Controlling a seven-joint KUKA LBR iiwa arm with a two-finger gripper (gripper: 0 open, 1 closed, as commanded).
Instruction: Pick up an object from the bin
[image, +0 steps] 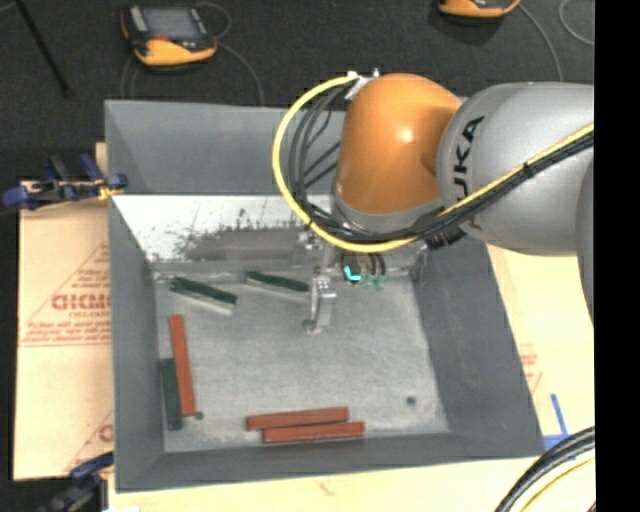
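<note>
Bin (470, 330) of grey metal, with sloping walls and a scuffed, speckled floor. Dark flecks dusted across the back wall toward 11 o'clock. Outside the rim, black ground strewn with thin cables, plus an orange-and-black device (170, 35) far out at 11 o'clock.

Reaching in from 3 o'clock, silver arm (520, 170) with an orange cover (395, 140) and a yellow cable looped round the wrist. Gripper (320, 310) low over the floor near the back wall, at about 12 o'clock from the bin's middle. Jaws open or closed: cannot tell. Nothing seen clamped.

Nearest thing: dark green bar (278, 283), slim, flat and straight, lying almost crosswise at 11 o'clock, its 3 o'clock end just beside the gripper. Contact there not clear.

Second green bar (203, 291) further out at 10 o'clock, slightly tilted. Along the 9 o'clock wall, red bar (180, 365) lying lengthwise, with a darker green bar (170, 393) beside it. At 6 o'clock, pair of red-brown bars (305, 425) side by side against the front wall.
</note>
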